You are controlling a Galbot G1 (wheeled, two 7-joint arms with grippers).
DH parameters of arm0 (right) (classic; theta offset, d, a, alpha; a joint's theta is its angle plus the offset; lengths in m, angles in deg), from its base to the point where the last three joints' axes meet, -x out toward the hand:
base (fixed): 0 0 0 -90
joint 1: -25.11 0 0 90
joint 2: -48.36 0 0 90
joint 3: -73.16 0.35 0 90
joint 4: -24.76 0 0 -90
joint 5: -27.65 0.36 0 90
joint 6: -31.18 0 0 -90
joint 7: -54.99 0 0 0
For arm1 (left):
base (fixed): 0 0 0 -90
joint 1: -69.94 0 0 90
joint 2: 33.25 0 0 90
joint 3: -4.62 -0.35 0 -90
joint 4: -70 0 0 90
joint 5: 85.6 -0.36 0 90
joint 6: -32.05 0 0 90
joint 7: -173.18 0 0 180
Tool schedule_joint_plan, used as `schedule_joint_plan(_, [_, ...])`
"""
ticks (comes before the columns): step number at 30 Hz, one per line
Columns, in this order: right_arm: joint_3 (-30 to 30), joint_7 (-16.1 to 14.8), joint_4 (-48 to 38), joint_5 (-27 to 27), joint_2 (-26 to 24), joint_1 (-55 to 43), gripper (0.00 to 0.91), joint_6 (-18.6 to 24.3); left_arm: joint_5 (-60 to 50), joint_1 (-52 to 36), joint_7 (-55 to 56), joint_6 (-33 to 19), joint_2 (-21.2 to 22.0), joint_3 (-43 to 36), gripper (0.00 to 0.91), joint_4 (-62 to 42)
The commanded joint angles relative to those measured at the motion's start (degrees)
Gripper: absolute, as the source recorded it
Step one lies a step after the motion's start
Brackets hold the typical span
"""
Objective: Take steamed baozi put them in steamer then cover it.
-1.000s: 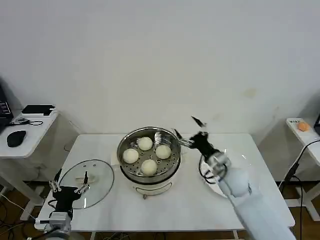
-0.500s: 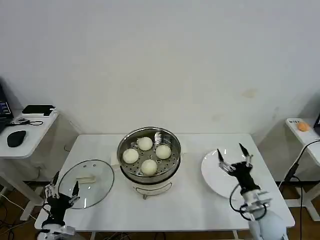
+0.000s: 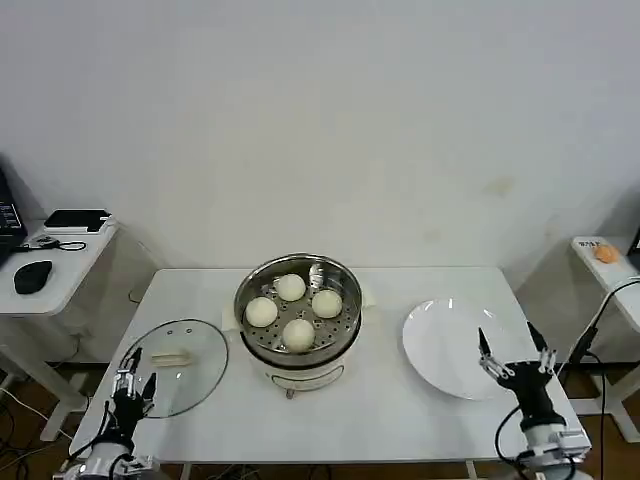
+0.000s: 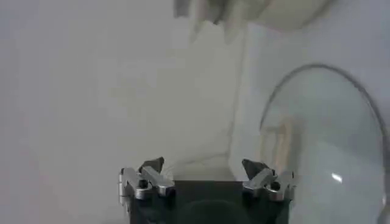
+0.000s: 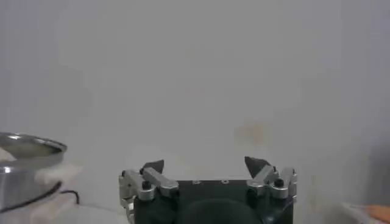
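Four buns (image 3: 296, 311) already sit in the steamer (image 3: 297, 345), so the left gripper (image 3: 132, 375), fingers apart, should grasp the lid (image 3: 175, 352) squarely by its handle (image 3: 170, 357) while the right gripper (image 3: 514, 352) waits spread near the plate (image 3: 445, 345).

No text, label, brand, number or sign can be read anywhere in these pictures. The small white table (image 3: 596, 246) at the far right carries a dark mark beside an orange thing, but it is too small to read.
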Motion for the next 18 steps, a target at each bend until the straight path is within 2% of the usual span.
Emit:
schedule_joint_plan(1, [2.8, -0.1, 0.9, -0.4, 2.0, 3.5, 0.907, 1.3, -6.9, -7.6, 0.6, -0.1, -1.7, -4.7, 0.907, -9.2])
schedule_joint_plan(18, [3.3, -0.3, 0.0, -1.5, 3.8, 4.7, 0.907, 2.2, -6.8, -16.9, 0.5, 0.0, -2.9, -8.4, 0.907, -15.9])
